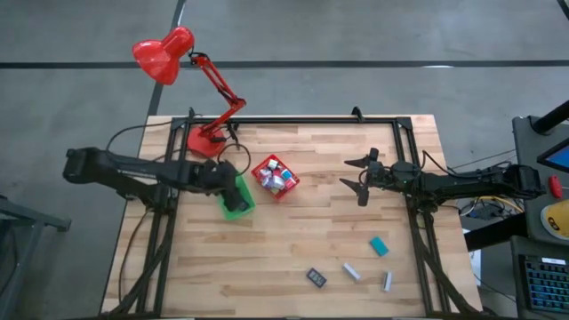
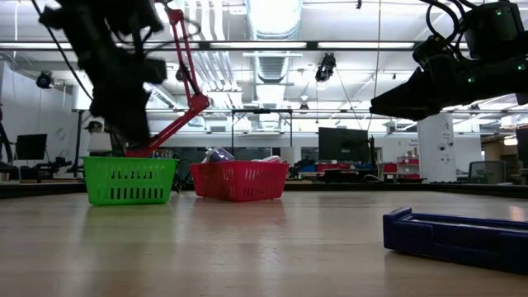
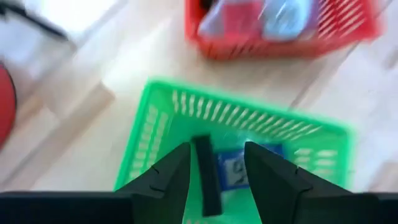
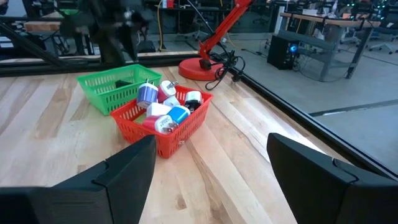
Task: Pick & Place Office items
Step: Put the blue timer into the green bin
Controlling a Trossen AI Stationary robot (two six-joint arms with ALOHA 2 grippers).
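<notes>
My left gripper (image 3: pixel 217 152) hangs open just above the green bin (image 1: pixel 236 200), fingers pointing down into it. On the bin's floor below the fingers lie a black rectangular piece (image 3: pixel 206 177) and a blue item (image 3: pixel 241 168). My right gripper (image 1: pixel 359 175) hovers open above the table right of the red bin (image 1: pixel 276 176), which holds several small items (image 4: pixel 163 109). A teal block (image 1: pixel 380 246), a black piece (image 1: pixel 316 277), a white stick (image 1: pixel 352 271) and a grey stick (image 1: pixel 388 281) lie flat on the table near its near right corner.
The red desk lamp stands with its base (image 1: pixel 203 140) on the far left of the table, behind the bins. A black frame (image 1: pixel 293 120) runs along the table's far edge and sides. Bare wood lies between the bins and the loose items. A blue block (image 2: pixel 458 238) shows close in the low view.
</notes>
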